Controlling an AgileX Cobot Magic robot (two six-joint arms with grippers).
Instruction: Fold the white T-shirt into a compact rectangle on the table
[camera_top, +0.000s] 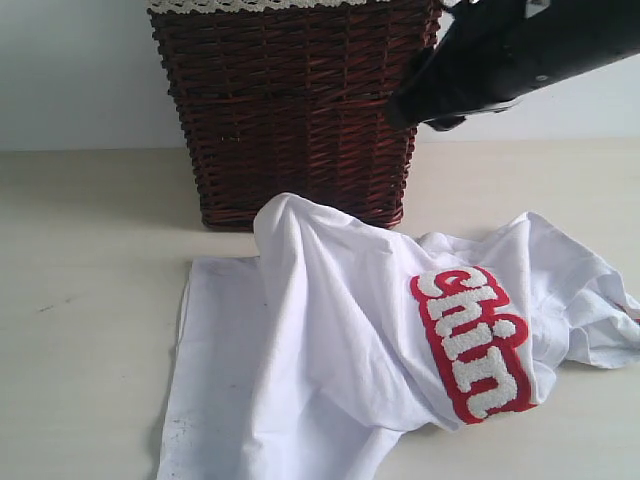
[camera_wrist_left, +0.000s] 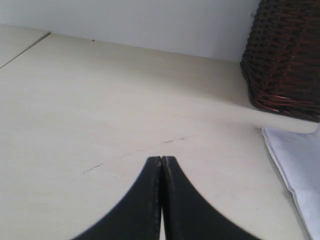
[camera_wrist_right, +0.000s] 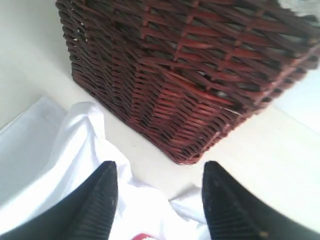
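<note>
While hanging over shirt (camera_top: 340, 350), rumpled on table (camera_top: 80, 300) just before basket (camera_top: 290, 110): right gripper (camera_wrist_right: 159, 167) half open, empty. Left gripper (camera_wrist_left: 161, 159) clenched tight on nothing, over bare table near shirt's edge.

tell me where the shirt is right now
The shirt lies crumpled on the table, centre to right in the exterior view, just in front of the basket.

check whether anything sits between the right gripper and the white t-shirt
Nothing visible does. The right gripper, fingers open, hangs above the crumpled white T-shirt with only air between. The wicker basket stands behind the shirt, not in the path.
</note>
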